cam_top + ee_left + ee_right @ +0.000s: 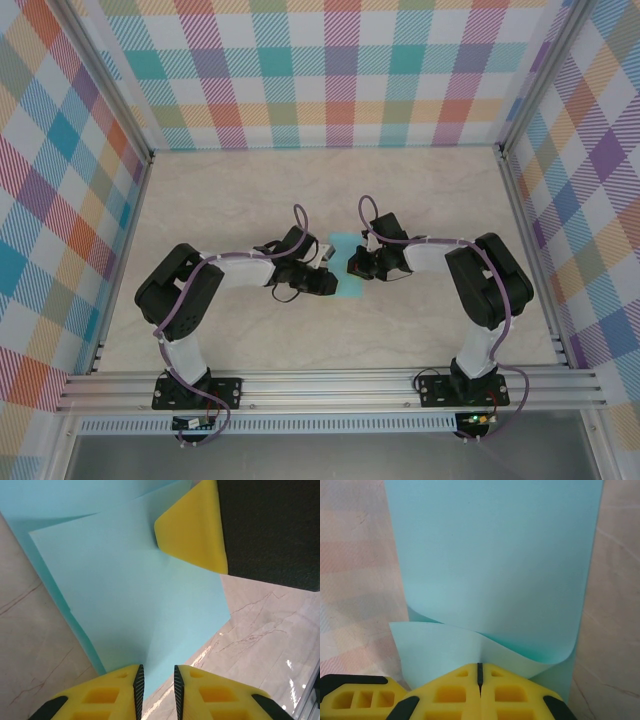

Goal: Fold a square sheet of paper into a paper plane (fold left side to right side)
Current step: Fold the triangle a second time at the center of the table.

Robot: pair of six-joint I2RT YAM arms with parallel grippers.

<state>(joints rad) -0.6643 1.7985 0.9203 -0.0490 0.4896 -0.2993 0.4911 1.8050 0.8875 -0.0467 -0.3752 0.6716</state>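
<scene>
**Now: paper pinned mid-table, a flap lying loose**

You have the paper (347, 243) at the middle of the table (250, 200), between the two arms, which reach in from either side until their tips nearly meet over it.

Your right gripper (479, 672) is fully closed, pads together, with its tip down against the sheet. This looks like a pinning hold. A closed tip makes a small, firm point that keeps thin paper from sliding while the other arm works. From the left wrist you see that same yellow finger (192, 530) resting on the far part of the sheet. I cannot tell whether it also nips an edge.

Your left gripper (156, 692) stands narrow, with a slim gap between its dark pads. It hangs over the near corner of the paper and seems to clamp nothing. My guess is that it is set small so it can catch or press one thin edge.

The paper is plain turquoise, matte and very thin. More than one layer shows, with straight edges crossing at an angle. Just ahead of the right fingertips a flap lifts and curls in a soft bulge, not yet a sharp crease. The table is smooth, pale and marble-patterned with some gloss, so expect the sheet to slip easily if the pin lets go.
</scene>
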